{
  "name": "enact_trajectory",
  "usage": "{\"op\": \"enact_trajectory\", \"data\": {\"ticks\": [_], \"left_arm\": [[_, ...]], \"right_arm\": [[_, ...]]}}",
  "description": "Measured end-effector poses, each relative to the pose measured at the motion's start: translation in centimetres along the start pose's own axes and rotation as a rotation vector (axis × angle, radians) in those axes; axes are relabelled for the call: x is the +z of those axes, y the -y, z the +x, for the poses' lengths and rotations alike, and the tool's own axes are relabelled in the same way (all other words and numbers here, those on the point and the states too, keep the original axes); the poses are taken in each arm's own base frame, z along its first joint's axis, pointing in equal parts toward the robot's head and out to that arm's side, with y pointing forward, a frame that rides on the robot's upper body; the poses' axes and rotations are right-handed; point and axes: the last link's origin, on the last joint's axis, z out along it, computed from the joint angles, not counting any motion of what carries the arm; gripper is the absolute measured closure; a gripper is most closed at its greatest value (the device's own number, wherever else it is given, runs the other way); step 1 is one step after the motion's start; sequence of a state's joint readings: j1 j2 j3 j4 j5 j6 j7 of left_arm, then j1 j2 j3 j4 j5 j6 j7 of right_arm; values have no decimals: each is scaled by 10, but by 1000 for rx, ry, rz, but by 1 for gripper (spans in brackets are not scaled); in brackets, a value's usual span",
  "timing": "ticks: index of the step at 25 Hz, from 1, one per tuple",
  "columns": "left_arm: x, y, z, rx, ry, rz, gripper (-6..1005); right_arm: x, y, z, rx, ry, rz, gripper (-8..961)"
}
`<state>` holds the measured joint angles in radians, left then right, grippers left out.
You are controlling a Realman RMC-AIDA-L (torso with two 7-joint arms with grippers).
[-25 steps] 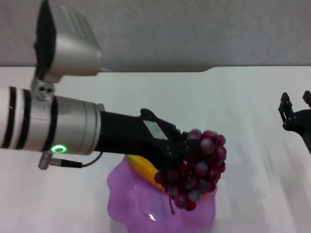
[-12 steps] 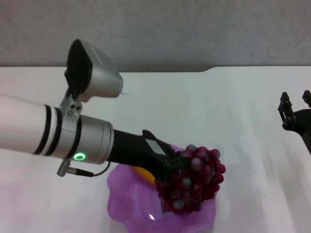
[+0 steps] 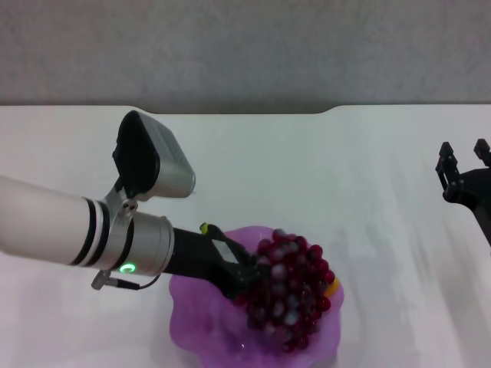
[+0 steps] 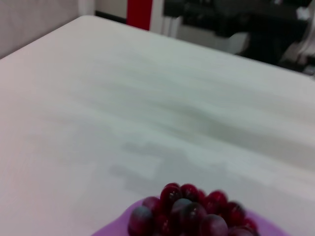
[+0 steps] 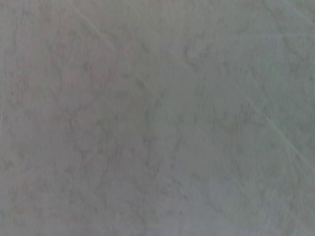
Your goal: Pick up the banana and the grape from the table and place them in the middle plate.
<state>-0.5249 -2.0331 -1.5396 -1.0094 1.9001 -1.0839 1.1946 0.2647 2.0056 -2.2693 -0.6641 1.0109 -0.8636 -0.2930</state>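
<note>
Pinching the grape (image 3: 288,291), apparently, the left gripper (image 3: 244,280) sits over the middle plate (image 3: 196,318), banana (image 3: 331,288) peeking out; right gripper (image 3: 460,170) parked aside, fingers spread.

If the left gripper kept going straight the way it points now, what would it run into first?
The left gripper points rightward and slightly down, with the grape bunch directly at its tip, so that comes first. Beyond it lie the banana and the middle plate; the order there is unclear.

Dark red grape (image 3: 285,290) (some frosted grey), purple middle plate (image 3: 193,316).
</note>
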Motion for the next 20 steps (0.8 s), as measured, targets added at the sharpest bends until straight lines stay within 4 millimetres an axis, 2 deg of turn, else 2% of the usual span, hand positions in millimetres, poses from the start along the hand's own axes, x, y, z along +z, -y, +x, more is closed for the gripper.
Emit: {"op": "enact_trajectory", "data": {"ticks": [8,18,20], "left_arm": [[4,7,-23,62,-46,48,907],[1,8,-26,79,-93,87,845],[0,8,-26,75,-95,93,803]], "right_arm": [[0,0,0,0,-1,-1,432],[-2,-1,3,-7,-8,-6,433],[-1,-1,2,-7,-7,-7,433]]}}
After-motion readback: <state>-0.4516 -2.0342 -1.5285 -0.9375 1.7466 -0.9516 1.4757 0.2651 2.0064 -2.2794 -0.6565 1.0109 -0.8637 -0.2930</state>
